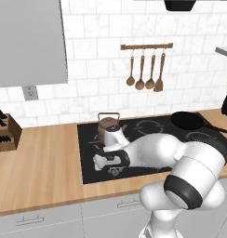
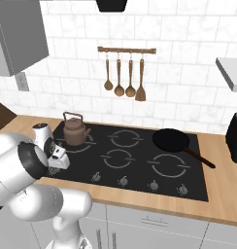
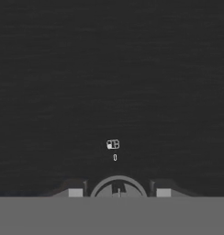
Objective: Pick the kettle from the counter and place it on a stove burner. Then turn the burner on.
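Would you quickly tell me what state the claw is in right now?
Claw: open and holding nothing, its fingertips either side of a stove knob.

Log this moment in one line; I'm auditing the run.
kettle: on stove burner | gripper: straddling knob | frying pan: right burner

Kettle point(image 2: 75, 132) sits on the back-left burner point(image 2: 77, 141), frying pan point(image 2: 171, 141) at right, arm point(image 2: 28, 160) low over the cooktop's point(image 2: 135, 168) front-left corner.
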